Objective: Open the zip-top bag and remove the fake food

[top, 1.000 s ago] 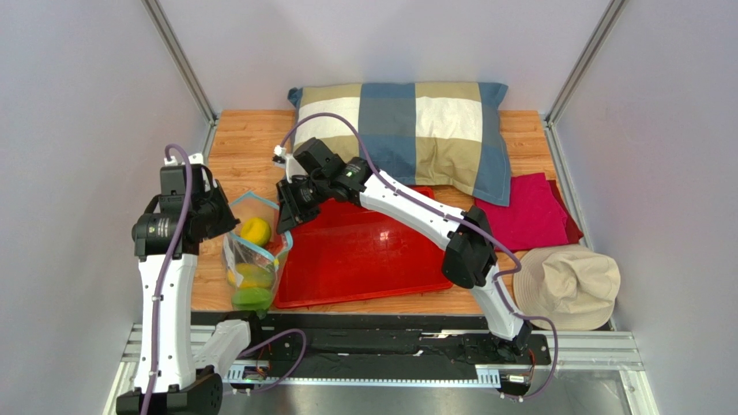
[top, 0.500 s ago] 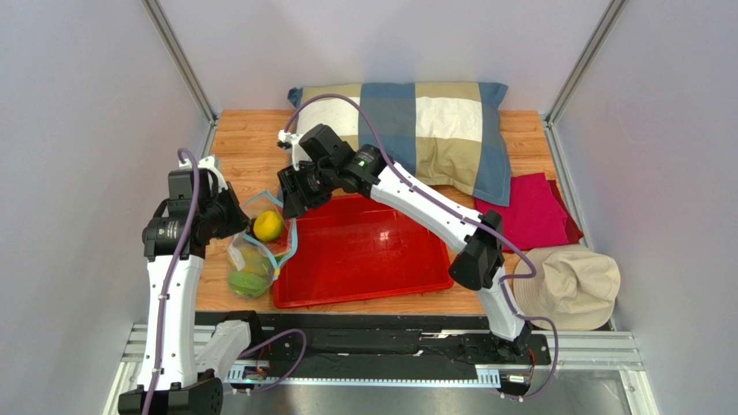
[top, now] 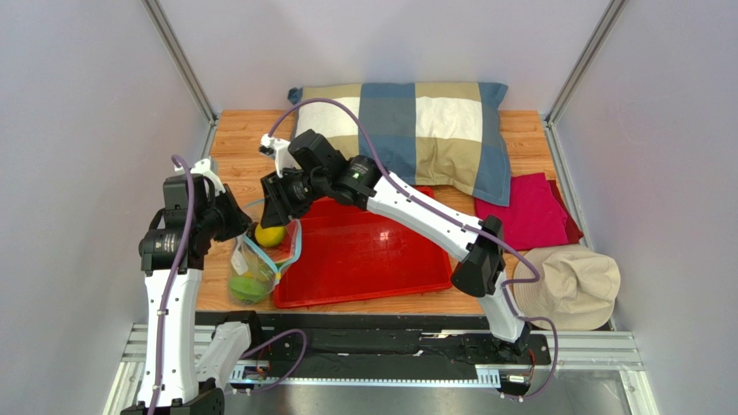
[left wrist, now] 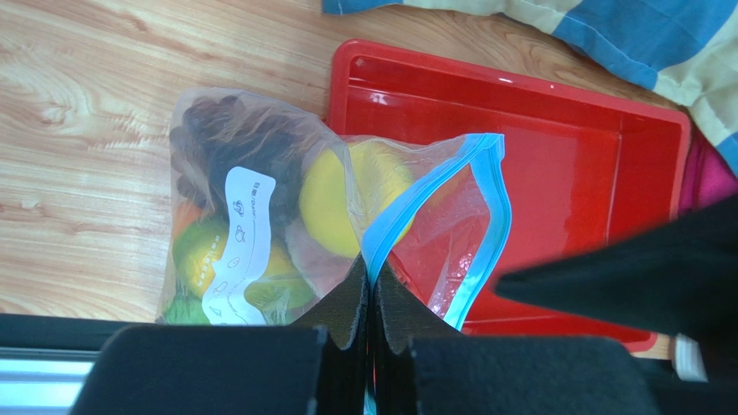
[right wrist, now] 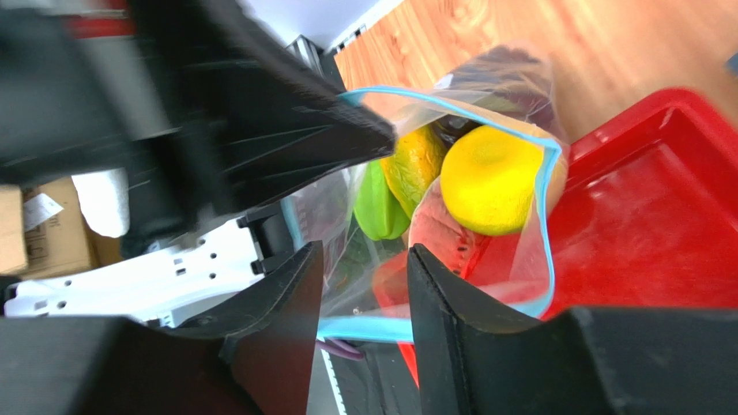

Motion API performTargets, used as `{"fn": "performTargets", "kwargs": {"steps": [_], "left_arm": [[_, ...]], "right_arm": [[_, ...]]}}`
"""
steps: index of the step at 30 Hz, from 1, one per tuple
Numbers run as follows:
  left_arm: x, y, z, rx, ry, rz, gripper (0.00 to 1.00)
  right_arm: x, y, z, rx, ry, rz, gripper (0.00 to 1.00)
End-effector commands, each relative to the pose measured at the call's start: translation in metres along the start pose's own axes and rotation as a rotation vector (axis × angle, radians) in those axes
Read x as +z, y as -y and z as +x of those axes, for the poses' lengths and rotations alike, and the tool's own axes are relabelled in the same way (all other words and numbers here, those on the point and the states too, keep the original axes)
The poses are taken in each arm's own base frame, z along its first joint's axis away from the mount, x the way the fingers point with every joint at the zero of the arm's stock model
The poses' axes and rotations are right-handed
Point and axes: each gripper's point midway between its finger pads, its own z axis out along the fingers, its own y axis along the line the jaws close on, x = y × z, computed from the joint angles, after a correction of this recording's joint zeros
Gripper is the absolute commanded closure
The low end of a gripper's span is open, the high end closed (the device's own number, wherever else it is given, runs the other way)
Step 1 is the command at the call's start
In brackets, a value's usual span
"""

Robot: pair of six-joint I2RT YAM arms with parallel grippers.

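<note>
Zip-top bag: a clear, crinkly plastic zip-top bag (left wrist: 260, 173) with a blue-green zip strip is seen at the near left of the wooden tabletop (top: 242, 138). It is placed just left of a red plastic tray (top: 372, 259).
Bag mouth: it is spread wide open, and its right side overlaps the tray's near left corner.
Fake food: all of the fake food (top: 268, 233) is contained in the bag. A round yellow plastic citrus (right wrist: 489, 181) is seen nearest the mouth. A green star fruit (right wrist: 377, 207) and an orange-green mango (right wrist: 416, 164) are packed against it. Dark purple grapes (left wrist: 229, 138) are found at the closed end.
Left fingers: the left fingers (left wrist: 357, 298) are clenched on the left lip of the mouth, with the zip strip pinched between them.
Right fingers: the right fingers (right wrist: 437, 285) are parted at the far right side of the mouth. Film and zip strip are seen through the gap. Whether the film is touched cannot be told.
Tray: it is set at the middle of the tabletop.
Pillow: a blue, tan and white checked pillow (top: 407, 121) is laid along the far edge.
Cloth: a folded magenta cloth (top: 528, 212) is placed right of the tray.
Hat: a beige bucket hat (top: 567, 285) is seen at the near right.
</note>
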Motion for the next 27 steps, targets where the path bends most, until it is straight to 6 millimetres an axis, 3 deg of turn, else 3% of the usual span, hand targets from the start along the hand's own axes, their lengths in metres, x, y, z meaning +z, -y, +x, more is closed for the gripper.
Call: {"fn": "performTargets", "kwargs": {"steps": [1,10,17,21,27], "left_arm": [[-0.012,0.019,-0.018,-0.025,0.081,0.085,1.0],[-0.014,0.03,-0.021,-0.042,0.074,0.134,1.0],[-0.01,0.038,-0.015,-0.072,0.048,0.182,1.0],[-0.01,0.04,-0.013,-0.079,0.042,0.198,1.0],[-0.009,0.046,-0.01,-0.086,0.018,0.229,1.0]], "right_arm": [[0.026,0.011,0.01,0.088,-0.007,-0.014,0.53],[0.052,0.053,0.027,0.147,0.0,0.116,0.39],[0.074,0.062,0.03,0.264,0.029,0.12,0.37],[0.084,0.078,0.037,0.286,0.038,0.176,0.25],[0.099,0.08,0.044,0.308,0.028,0.14,0.25]]}}
